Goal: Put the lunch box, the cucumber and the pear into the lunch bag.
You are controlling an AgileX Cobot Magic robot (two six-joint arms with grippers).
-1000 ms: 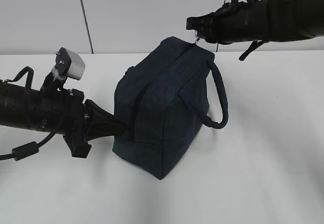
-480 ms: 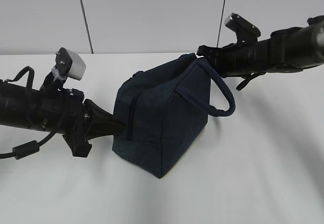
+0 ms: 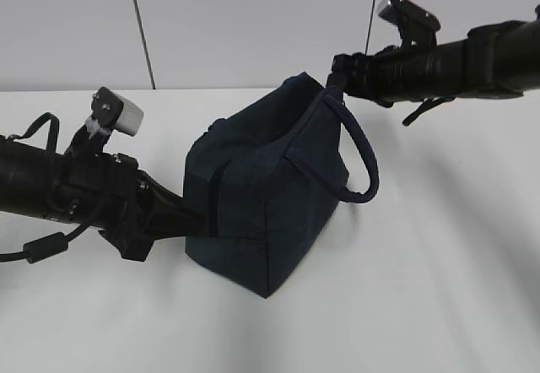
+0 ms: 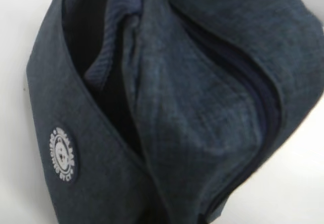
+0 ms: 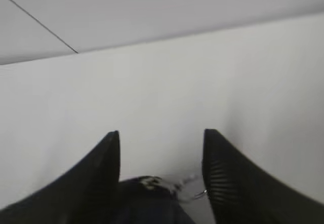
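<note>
- The lunch bag (image 3: 266, 191) stands on the white bench (image 3: 422, 289), dark navy and boxy, with its padded loop handle (image 3: 364, 158) hanging off the right side.
- The left wrist view looks at folded navy fabric, a zipper line (image 4: 255, 95) and a round white logo patch (image 4: 63, 154); whatever is inside the bag is hidden.
- The left gripper (image 3: 196, 218) presses against the bag's lower left end; whether its jaws pinch the fabric cannot be told.
- The right gripper (image 5: 161, 181) is at the bag's top right corner, jaws parted, with the metal ring pull (image 5: 187, 187) and a bit of bag between them.
</note>
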